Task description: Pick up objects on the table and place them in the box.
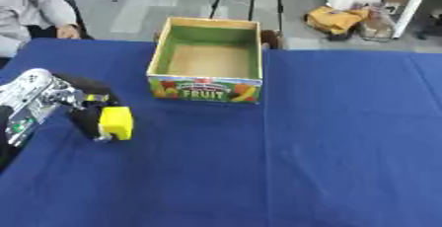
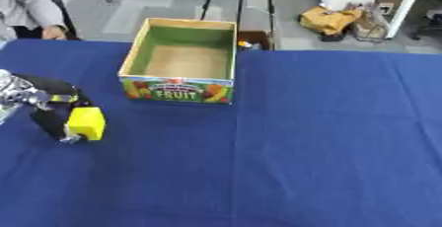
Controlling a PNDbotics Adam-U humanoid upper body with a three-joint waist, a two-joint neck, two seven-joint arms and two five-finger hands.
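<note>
One item on our list at present — a yellow block (image 1: pixel 117 123), held at the near-left of the blue tablecloth (image 1: pixel 345 147). Our left hand (image 1: pixel 86 115) has its dark fingers curled round the block, clamped on it from the left side; whether the block rests on the cloth or hangs just above it, we cannot tell. Our right hand shows in neither view.

Destination: an open cardboard fruit box (image 1: pixel 206 89), green inside, its floor bare, standing at the far middle of the table, to the right of and beyond the block, well apart from it.

Risks, as we judge them — the block sits toward the fingertips, much of it exposed, so it may slip or twist out during the carry. The box's near-left wall stands between hand and opening; a low approach could knock the box askew or catch the block on the rim. A release short of the opening would drop the block outside.
</note>
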